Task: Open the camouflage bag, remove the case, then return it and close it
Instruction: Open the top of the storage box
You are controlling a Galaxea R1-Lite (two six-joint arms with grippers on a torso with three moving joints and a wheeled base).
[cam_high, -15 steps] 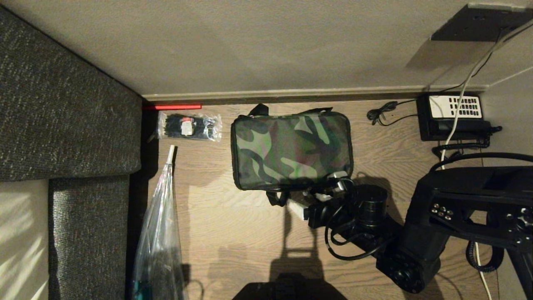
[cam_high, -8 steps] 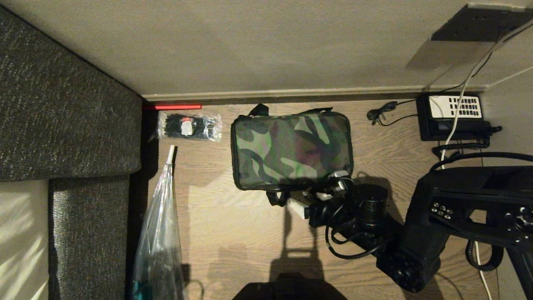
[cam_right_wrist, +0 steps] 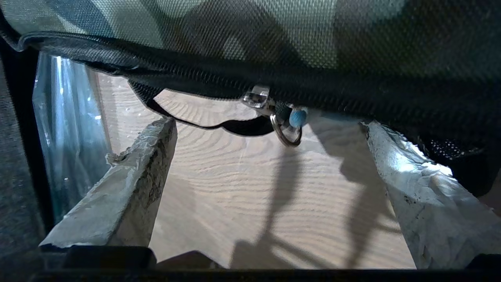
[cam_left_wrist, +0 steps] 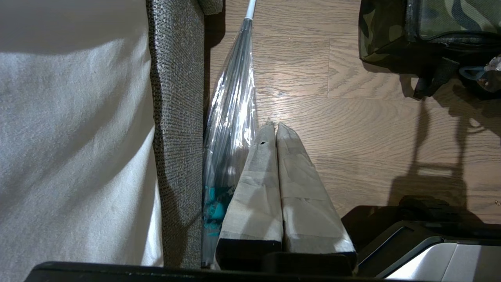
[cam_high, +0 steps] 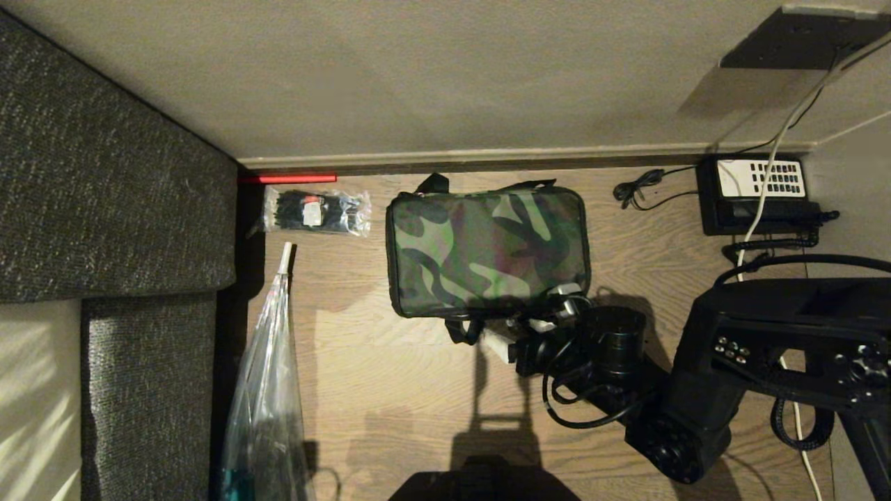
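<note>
The camouflage bag [cam_high: 487, 252] is seen closed and flat on the wooden floor [cam_high: 390, 390], near the skirting, with a packet of cable ties [cam_high: 317, 211] to one side and a black telephone [cam_high: 755, 195] well apart on the other. The case is not visible; it is presumed to be inside the zipped bag. The right gripper [cam_high: 539, 323] is held at the bag's near edge, close to its right corner, with its two taped fingers [cam_right_wrist: 133, 184] spread wide and nothing between them but floor. In the right wrist view the zip pull [cam_right_wrist: 287, 125], a metal ring with a small blue bead hanging below the black seam, is placed ahead of the fingertips, roughly midway between them but nearer the one beside the mesh corner; it is not touched. The likeliest failure is judged to be a missed pinch: the ring is small and hangs loose, so it could be pushed aside or slipped past if the jaws are brought together too far back. The black strap [cam_right_wrist: 219, 125] looping just behind the pull could be caught instead, and the light bag could then be dragged rather than unzipped. The left gripper [cam_left_wrist: 276, 131] is parked with fingers pressed together, well apart from the bag, beside a clear wrapped umbrella [cam_left_wrist: 231, 117].
</note>
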